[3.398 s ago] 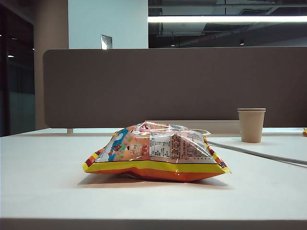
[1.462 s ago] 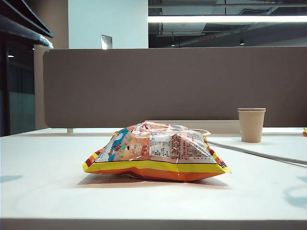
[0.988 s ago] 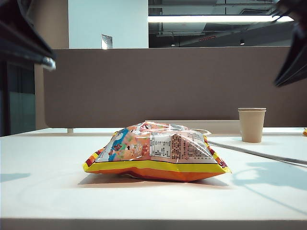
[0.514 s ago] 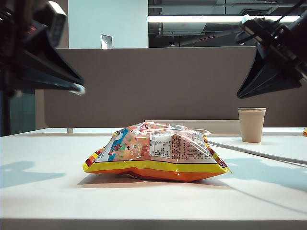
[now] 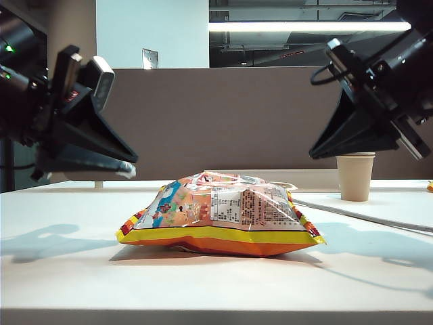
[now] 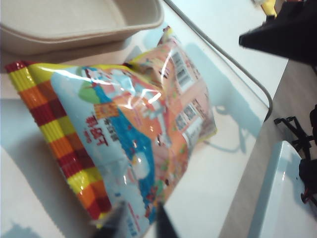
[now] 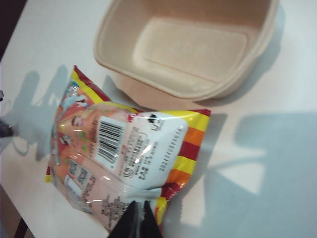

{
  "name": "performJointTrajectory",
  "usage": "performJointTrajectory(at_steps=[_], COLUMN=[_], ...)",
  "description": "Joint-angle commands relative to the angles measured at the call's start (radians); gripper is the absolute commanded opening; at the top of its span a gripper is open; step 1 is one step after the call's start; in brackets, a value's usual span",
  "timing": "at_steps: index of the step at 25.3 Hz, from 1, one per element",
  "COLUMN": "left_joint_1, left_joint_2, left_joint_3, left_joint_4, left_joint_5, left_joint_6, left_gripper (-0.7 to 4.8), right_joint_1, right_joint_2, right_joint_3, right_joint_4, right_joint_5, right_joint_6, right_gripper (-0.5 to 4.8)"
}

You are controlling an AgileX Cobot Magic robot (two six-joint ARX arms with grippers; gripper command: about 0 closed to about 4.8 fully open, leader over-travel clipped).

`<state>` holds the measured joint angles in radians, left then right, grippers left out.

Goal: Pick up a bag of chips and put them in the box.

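Grippers are hovering above opposite ends of the bag of chips [image 5: 216,213] lying on the bench [image 5: 67,271] beside the box [image 7: 193,47], the left gripper [image 5: 125,169] with jaws slightly apart and the right gripper [image 5: 316,152] with jaws together, probably lining up a two-sided lift.

A beige paper cup [image 5: 354,177] is seen upright on the white table [image 5: 61,271], at the far right. A grey cable [image 5: 365,215] is laid across the tabletop just beside the cup. A grey-brown partition panel [image 5: 223,122] is set along the table's far edge.
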<state>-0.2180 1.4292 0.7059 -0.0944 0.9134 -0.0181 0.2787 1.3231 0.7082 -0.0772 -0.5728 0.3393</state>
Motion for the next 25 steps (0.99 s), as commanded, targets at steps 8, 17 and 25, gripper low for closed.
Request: performJointTrajectory(at_steps=[8,17,25], left_joint_1=[0.0,0.0,0.0], left_joint_2=[0.113,0.207,0.232], left_joint_3=[0.005,0.006,0.022], left_joint_4=[0.09,0.251,0.27], left_joint_5=[0.019,0.086,0.096], left_joint_6=[-0.028,-0.138,-0.152], left_gripper=[1.94,4.79,4.79], right_joint_1=[0.001,0.001,0.001], right_joint_2=[0.003,0.003,0.003], right_joint_3=[0.005,0.005,0.005], right_joint_4=[0.037,0.037,0.05], right_joint_5=[-0.06,-0.063,-0.062], right_joint_6=[-0.005,-0.01,-0.023], right_gripper=[0.14,0.14,0.13])
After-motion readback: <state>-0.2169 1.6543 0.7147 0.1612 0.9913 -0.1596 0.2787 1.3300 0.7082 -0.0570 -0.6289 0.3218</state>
